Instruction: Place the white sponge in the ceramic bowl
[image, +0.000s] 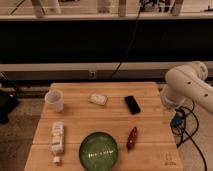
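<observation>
The white sponge lies flat on the wooden table, at the back middle. The ceramic bowl, dark green and glossy, stands at the front middle, well apart from the sponge. My white arm comes in from the right, off the table's right edge. My gripper hangs below it beside the table's right rim, far from both sponge and bowl.
A translucent cup stands at the back left. A white bottle with a label lies at the front left. A black phone-like slab lies right of the sponge. A reddish-brown object lies right of the bowl. Cables hang at the right.
</observation>
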